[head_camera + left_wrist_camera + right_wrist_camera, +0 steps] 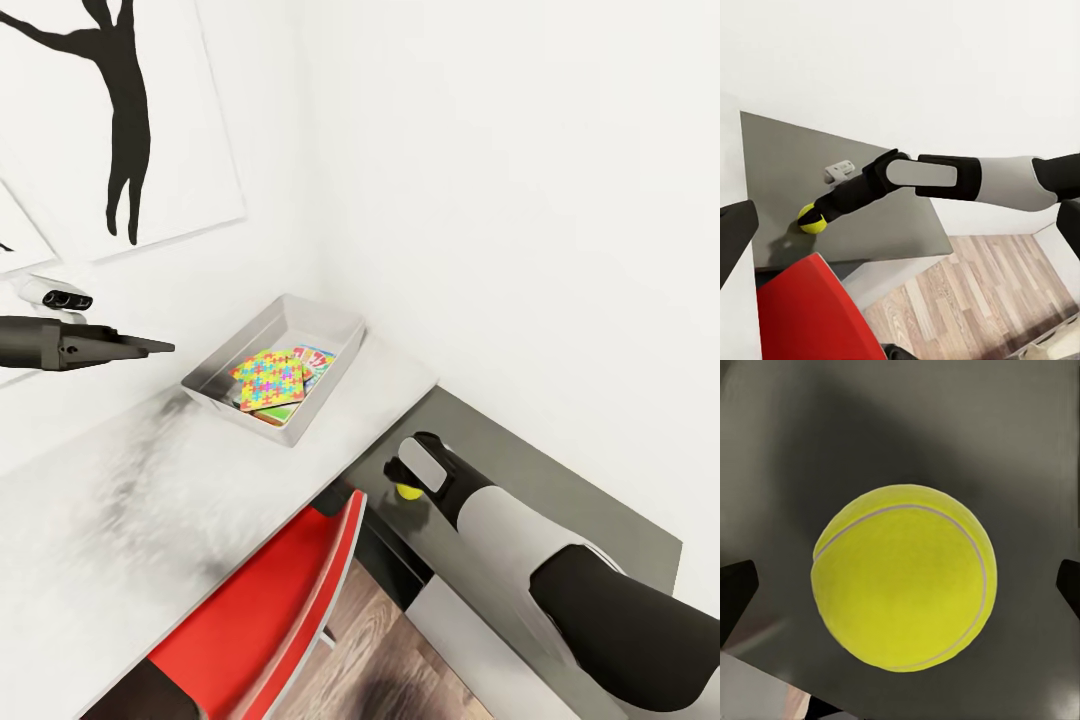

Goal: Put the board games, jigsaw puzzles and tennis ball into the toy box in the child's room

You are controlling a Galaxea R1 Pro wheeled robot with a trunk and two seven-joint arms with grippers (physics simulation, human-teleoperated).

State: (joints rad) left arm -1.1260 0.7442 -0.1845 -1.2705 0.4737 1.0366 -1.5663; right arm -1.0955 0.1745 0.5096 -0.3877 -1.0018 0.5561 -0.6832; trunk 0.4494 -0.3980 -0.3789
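Observation:
A yellow-green tennis ball (408, 491) lies on the dark grey table (560, 500). My right gripper (410, 482) reaches down over it, open, one finger on each side of the ball (904, 577) with a small gap showing. The left wrist view shows the same ball (811, 220) at the right gripper's tip. The grey toy box (335, 325) stands on the white tabletop in the corner and holds a colourful jigsaw puzzle (268, 380) and a board game (316, 357). My left gripper (160, 347) hovers open and empty, left of the box.
A red chair (270, 600) is tucked under the white tabletop (130, 520), between the two arms. White walls close in behind both tables, with a framed black-and-white picture (120, 110) on the left wall. A small pale camera sits on my right wrist, above the dark table. Wooden floor (390, 670) shows below.

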